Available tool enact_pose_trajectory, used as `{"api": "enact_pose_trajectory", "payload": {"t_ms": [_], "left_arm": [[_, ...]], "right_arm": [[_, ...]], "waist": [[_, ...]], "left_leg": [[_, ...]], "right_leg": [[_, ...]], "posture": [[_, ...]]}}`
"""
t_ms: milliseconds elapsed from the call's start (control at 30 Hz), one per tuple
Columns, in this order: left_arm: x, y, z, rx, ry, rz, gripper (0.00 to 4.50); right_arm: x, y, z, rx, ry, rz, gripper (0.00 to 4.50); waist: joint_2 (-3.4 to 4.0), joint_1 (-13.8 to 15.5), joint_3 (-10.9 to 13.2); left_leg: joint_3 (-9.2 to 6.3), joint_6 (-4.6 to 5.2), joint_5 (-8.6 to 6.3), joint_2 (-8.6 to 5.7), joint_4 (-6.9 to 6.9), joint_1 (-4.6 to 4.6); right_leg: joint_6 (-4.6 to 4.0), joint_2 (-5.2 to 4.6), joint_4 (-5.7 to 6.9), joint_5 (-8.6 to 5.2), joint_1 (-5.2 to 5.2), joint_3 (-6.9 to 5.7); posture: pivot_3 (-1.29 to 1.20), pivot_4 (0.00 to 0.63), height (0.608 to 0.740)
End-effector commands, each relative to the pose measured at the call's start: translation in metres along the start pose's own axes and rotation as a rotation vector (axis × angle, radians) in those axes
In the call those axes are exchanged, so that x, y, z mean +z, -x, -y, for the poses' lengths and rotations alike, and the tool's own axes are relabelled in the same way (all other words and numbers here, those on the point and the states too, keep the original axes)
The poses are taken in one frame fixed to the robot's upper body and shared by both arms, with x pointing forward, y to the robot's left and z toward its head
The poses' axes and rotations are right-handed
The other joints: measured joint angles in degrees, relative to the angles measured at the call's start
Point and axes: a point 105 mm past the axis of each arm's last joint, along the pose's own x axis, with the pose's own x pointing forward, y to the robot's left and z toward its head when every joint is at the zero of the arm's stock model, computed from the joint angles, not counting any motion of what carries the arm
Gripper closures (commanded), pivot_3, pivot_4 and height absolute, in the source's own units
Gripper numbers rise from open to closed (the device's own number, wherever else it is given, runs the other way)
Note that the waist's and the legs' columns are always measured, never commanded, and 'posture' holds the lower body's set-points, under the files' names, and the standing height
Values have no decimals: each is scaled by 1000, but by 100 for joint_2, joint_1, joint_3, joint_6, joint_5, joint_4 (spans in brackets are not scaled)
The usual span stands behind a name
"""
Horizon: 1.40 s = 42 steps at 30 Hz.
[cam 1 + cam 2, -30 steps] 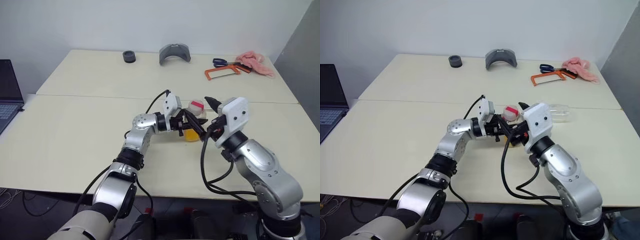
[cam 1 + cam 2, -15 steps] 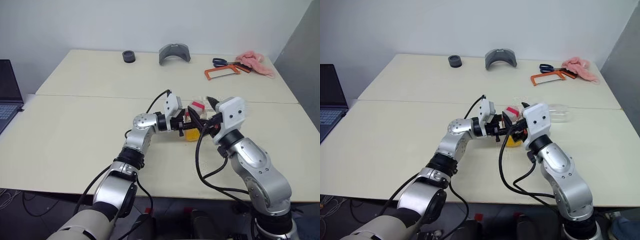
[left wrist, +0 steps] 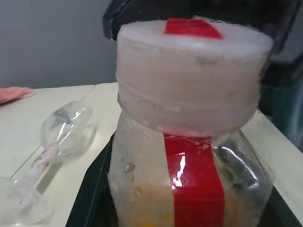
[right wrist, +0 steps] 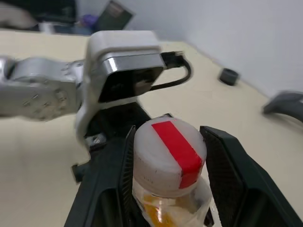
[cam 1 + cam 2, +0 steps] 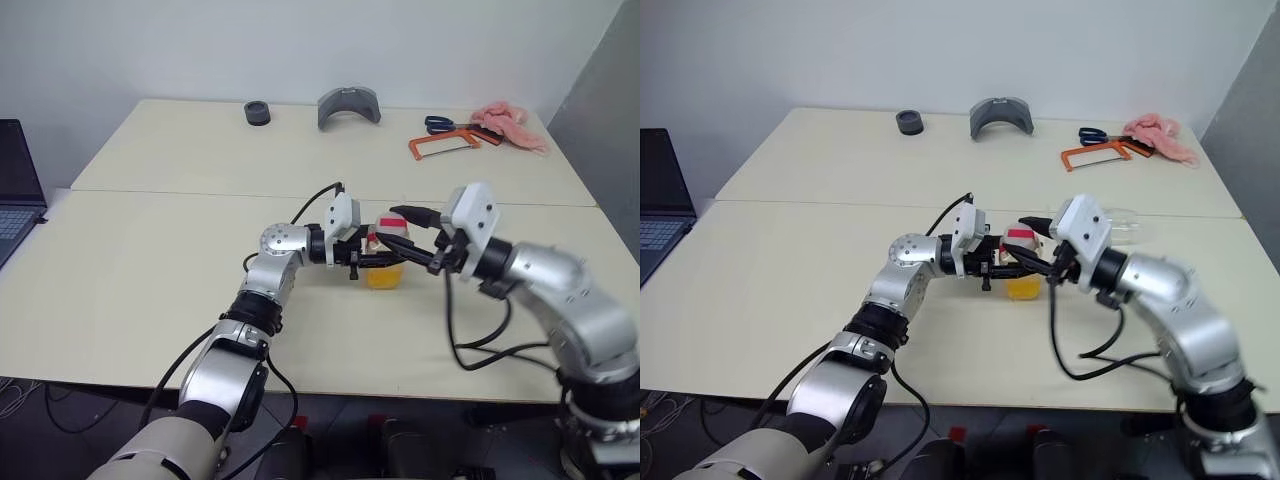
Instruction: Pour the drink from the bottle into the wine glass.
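Observation:
The bottle (image 5: 385, 264) is held upright above the middle of the table, with the orange drink (image 5: 384, 276) low in its clear body. A red stripe runs over its pale cap (image 4: 169, 150). My left gripper (image 5: 374, 258) reaches in from the left and is shut on the bottle's body, a black finger (image 3: 92, 198) on each side. My right gripper (image 4: 166, 129) comes from the right at cap height, its fingers (image 4: 226, 175) pressed against both sides of the cap. The wine glass (image 5: 1122, 223) lies on its side just behind my right hand, also seen as the wine glass (image 3: 61, 137) beyond the bottle.
Along the far edge lie an orange hacksaw (image 5: 445, 147), blue scissors (image 5: 438, 124), a pink cloth (image 5: 510, 125), a grey curved piece (image 5: 349, 105) and a small black ring (image 5: 258, 113). A laptop (image 5: 15, 190) sits off the table's left end.
My right arm swung outward to the right and its wrist turned, so the gripper now points left at the cap. Its fingers closed in around the cap. The bottle and left gripper stayed put.

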Motion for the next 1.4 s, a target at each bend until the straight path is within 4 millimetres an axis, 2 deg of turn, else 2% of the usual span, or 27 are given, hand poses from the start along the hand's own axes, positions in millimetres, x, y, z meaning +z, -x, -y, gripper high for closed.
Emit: {"api": "enact_pose_trajectory", "payload": {"t_ms": [33,100,133,267,367,467,600,767,1300,1400], "left_arm": [[15,2,-8,0,-42,16,2778],[16,2,-8,9,-38,29,2784],[17,1,-8,18,-33,36,2784],[10,2,-9,71,-25,27,2784],[8,2,-15,135,-14,30,2784],[9,1,-20,184,-11,35,2784],[7,-4,-23,206,-16,25,2784],[6,-7,-22,201,-25,14,2784],[5,-4,-22,202,-41,3,2785],[5,-3,-21,199,-44,1,2785]], "right_arm": [[12,4,-11,160,-36,27,2685],[8,5,-12,164,-63,12,2685],[7,5,-6,116,-66,18,2685],[10,13,9,-55,-70,58,1288],[15,24,5,-183,-93,95,218],[16,23,-2,-356,-117,119,210],[10,8,-7,-585,-124,126,210],[5,-7,-7,-673,-106,123,210],[-4,-13,1,-704,-130,121,210],[-2,-13,3,-705,-136,133,1160]], "waist": [[0,0,0],[0,1,0],[0,1,0],[0,8,0],[0,19,0],[0,22,0],[1,1,-1],[1,-1,-1],[2,-2,-1],[2,-3,-1]], "left_leg": [[0,0,0,1,0,0],[-2,0,0,6,-3,-1],[-3,0,0,8,-3,-2],[-3,0,0,11,0,-5],[-10,0,0,10,2,-10],[-14,-1,1,10,3,-15],[-12,-3,1,10,5,-12],[-11,-5,4,8,7,-6],[-8,-2,2,7,5,-4],[-8,-2,2,7,5,-4]], "right_leg": [[0,0,1,0,0,0],[0,-1,0,0,-1,1],[0,-3,1,0,-1,0],[0,-13,3,0,-2,3],[0,-16,3,0,-3,1],[0,-17,2,0,-5,0],[0,-15,12,0,-8,3],[1,-12,17,0,-8,4],[0,-10,16,0,-8,5],[0,-10,17,0,-8,4]], "posture": [[0,150,740],[0,150,740],[0,150,740],[0,150,740],[0,150,740],[0,150,740],[0,150,740],[0,150,740],[0,150,740],[0,150,740]]}}
